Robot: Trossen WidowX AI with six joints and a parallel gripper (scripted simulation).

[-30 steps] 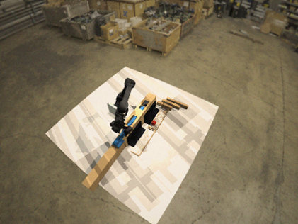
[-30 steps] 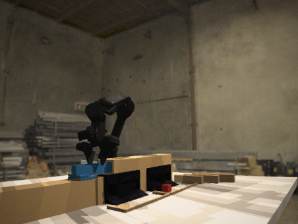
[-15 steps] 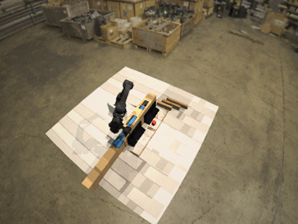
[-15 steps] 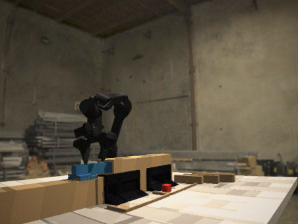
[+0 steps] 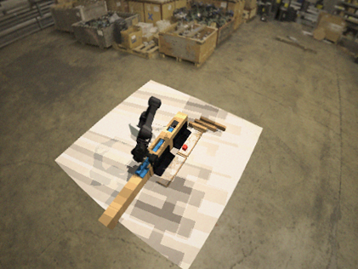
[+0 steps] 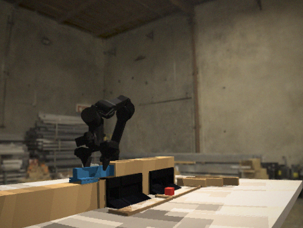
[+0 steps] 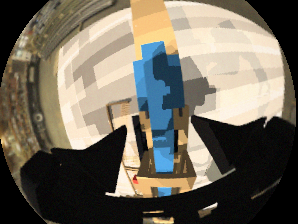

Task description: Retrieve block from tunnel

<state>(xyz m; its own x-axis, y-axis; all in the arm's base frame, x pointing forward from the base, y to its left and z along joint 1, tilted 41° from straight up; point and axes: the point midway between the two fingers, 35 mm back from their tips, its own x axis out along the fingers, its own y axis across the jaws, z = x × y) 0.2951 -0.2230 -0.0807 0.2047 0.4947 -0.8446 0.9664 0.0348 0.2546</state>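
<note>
From where I stand, the black arm [image 5: 148, 123] [image 6: 118, 131] bends down over the blue cage [image 5: 142, 167] [image 6: 88, 174] [image 7: 156, 95], whose end juts out of the wooden tunnel [image 5: 169, 140] [image 6: 145, 164] [image 7: 165, 183]. Its end effector [image 5: 146, 157] [image 6: 96, 167] [image 7: 160, 123] is wide open with nothing gripped, the 2 fingers spread to either side of the blue piece. More blue shows through openings in the tunnel's top.

On the bench [image 5: 226, 157] [image 6: 261, 198] [image 7: 95, 80], a long wooden beam [image 5: 122, 201] [image 6: 50, 201] [image 7: 152, 22] runs out in line with the tunnel. Along the tunnel's side are 2 black panels [image 5: 163, 162] [image 6: 124, 189], and beside them lies a low, light tray with wooden edging [image 5: 176, 170] [image 6: 134, 210] [image 7: 111, 120]. The small red block [image 5: 185, 147] [image 6: 169, 191] [image 7: 135, 179] sits out there, beside the tunnel rather than up in the fingers. Some loose wooden rods [image 5: 209, 123] [image 6: 214, 182] lie near the tunnel's far end. I can't tell whether anything sits inside the cage.
</note>
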